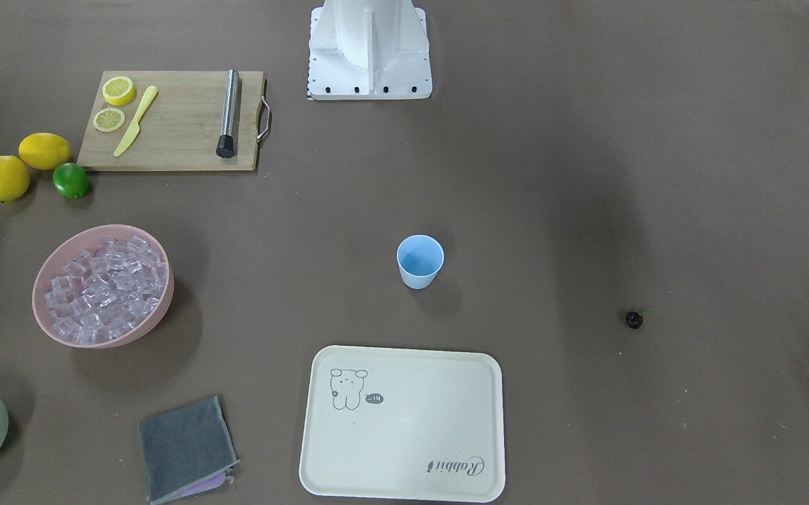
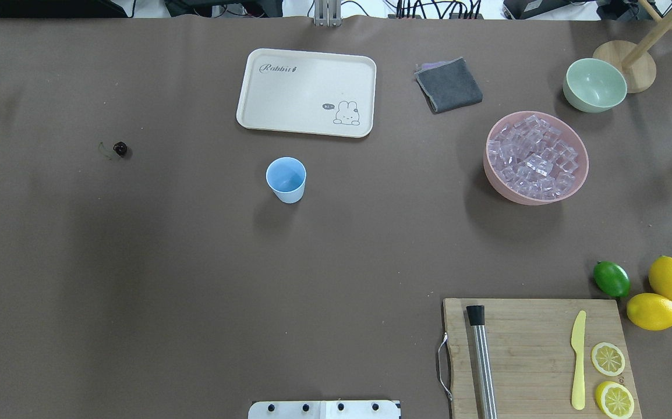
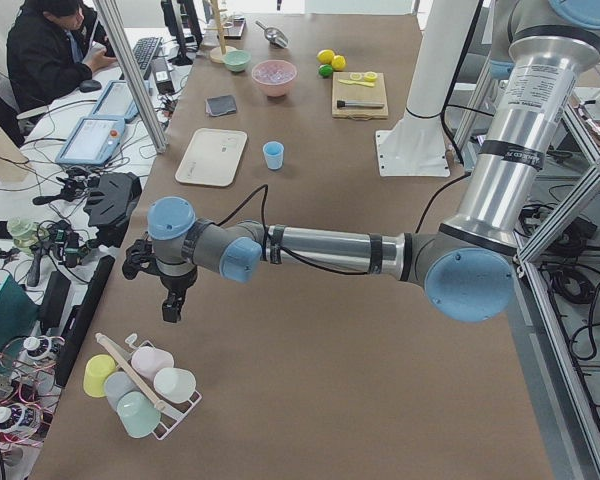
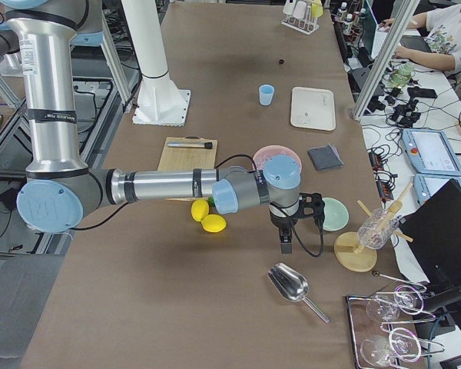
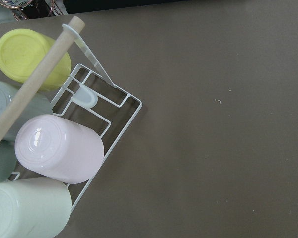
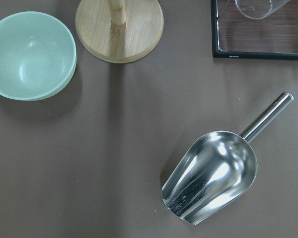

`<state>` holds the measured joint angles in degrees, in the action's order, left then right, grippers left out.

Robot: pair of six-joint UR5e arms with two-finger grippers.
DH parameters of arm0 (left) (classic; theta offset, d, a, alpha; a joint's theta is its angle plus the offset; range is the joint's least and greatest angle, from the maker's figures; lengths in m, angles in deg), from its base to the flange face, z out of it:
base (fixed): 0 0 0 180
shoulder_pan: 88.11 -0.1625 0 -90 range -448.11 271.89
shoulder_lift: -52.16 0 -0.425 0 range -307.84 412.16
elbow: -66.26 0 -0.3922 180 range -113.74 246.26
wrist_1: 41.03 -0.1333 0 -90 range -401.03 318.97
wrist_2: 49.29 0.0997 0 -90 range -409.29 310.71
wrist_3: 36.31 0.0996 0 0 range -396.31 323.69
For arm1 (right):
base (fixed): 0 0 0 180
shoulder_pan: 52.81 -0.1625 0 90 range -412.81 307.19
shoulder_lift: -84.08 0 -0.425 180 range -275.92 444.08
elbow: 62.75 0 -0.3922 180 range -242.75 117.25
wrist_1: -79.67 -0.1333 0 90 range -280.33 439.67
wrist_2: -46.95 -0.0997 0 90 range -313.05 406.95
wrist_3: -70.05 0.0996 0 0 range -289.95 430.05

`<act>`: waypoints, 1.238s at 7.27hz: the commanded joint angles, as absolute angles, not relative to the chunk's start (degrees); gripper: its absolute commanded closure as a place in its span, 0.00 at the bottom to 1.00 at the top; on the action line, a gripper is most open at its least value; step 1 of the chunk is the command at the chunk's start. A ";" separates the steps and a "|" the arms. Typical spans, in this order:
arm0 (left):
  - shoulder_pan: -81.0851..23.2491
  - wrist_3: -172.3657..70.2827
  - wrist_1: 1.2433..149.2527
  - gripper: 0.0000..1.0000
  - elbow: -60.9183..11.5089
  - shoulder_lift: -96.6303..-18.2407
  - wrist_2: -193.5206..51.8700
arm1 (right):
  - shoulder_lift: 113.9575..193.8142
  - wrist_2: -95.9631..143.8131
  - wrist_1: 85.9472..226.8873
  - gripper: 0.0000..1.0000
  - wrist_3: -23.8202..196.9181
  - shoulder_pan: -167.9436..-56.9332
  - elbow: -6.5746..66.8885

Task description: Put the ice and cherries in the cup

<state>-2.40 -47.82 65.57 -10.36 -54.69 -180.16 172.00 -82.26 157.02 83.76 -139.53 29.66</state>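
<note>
The light blue cup (image 1: 419, 261) stands upright and empty mid-table, also in the overhead view (image 2: 286, 179). The ice (image 2: 533, 156) fills a pink bowl (image 2: 496, 186) on the robot's right. The dark cherry (image 2: 120, 149) lies alone on the robot's left, also in the front-facing view (image 1: 634, 320). My left gripper (image 3: 170, 305) hangs over the table's left end above a cup rack (image 5: 59, 148). My right gripper (image 4: 286, 242) hangs over the right end above a metal scoop (image 6: 213, 176). Both show only in side views, so I cannot tell whether they are open or shut.
A cream tray (image 2: 307, 64) lies beyond the cup, with a grey cloth (image 2: 449, 85) and a pale green bowl (image 2: 594, 85) to its right. A cutting board (image 2: 534, 355) holds a muddler, a knife and lemon slices. Lemons and a lime (image 2: 611, 279) lie beside it.
</note>
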 commanded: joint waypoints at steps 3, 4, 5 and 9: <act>-2.42 -47.83 65.49 0.02 -10.29 -56.12 -180.16 | 171.79 -82.25 156.93 0.00 83.76 -139.64 29.89; -2.42 -47.82 65.58 0.02 -10.64 -56.12 -180.16 | 171.71 -82.08 156.93 0.00 83.76 -139.64 29.80; -2.42 -47.82 65.41 0.02 -10.29 -56.12 -180.07 | 171.53 -82.16 157.01 0.00 83.76 -139.64 29.89; -2.33 -47.82 65.32 0.02 -10.29 -56.39 -179.99 | 171.35 -82.52 157.01 0.00 83.85 -139.64 29.89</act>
<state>-2.37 -47.76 65.26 -10.22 -56.48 -179.99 171.37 -82.45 156.99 83.78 -139.64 29.90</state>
